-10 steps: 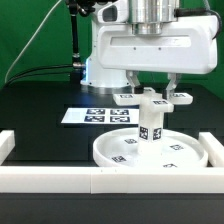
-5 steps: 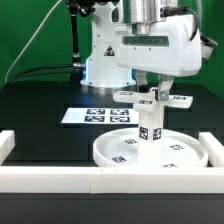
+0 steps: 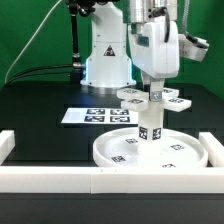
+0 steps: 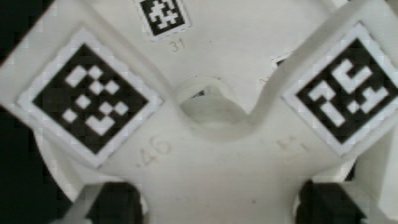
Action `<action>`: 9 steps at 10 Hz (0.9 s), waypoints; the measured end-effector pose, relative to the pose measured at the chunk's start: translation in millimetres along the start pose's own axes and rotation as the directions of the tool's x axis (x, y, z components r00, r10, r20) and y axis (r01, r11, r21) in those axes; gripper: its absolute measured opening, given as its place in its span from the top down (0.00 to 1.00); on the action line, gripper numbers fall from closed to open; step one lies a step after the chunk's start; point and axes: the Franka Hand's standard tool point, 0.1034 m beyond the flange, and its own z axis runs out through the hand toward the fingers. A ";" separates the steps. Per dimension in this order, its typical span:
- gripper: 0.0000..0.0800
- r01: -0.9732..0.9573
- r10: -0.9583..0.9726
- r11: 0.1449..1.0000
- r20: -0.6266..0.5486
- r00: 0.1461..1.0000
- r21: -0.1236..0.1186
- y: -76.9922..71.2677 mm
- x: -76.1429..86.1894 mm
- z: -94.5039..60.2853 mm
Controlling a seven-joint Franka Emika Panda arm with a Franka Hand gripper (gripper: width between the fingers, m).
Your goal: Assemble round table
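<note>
A white robot arm (image 3: 150, 40) reaches down over a black table (image 3: 40, 100). Its claw (image 3: 156, 92) is clenched on a white cross-shaped piece (image 3: 152, 100) with rounded ends, holding it level on top of a short thick post (image 3: 150, 122). The post stands upright in the middle of a large shallow white disc (image 3: 150, 152) with a raised rim, which lies flat on the table near the front. From this view it is not clear whether the cross is fully seated on the post.

Small black-and-white square tags show on the ends of the cross, on the side of the post, and on the floor of the disc.

Behind the disc, toward the exterior view's left, the marker board (image 3: 98, 116) lies flat on the table. Long white rails (image 3: 60, 178) run along the front edge and up both sides, framing the work area.

The wrist view looks close onto the cross-shaped piece (image 4: 205, 120): two white arms spread apart, each carrying a square tag, with a notch between them. Dark fingertips (image 4: 111, 200) sit at the edge of the picture, against the white plastic.
</note>
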 end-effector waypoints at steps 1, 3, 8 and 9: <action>0.46 -0.058 0.058 0.998 -0.002 0.998 0.002 -1.2 -0.1 -0.4; 0.46 -0.165 0.165 0.986 0.004 0.986 0.010 -3.7 -0.2 -0.7; 0.20 -0.059 0.061 0.998 0.035 0.998 -0.035 -4.6 -5.4 -22.1; 0.20 -0.043 0.044 0.999 0.044 0.998 -0.026 -6.4 -8.6 -29.4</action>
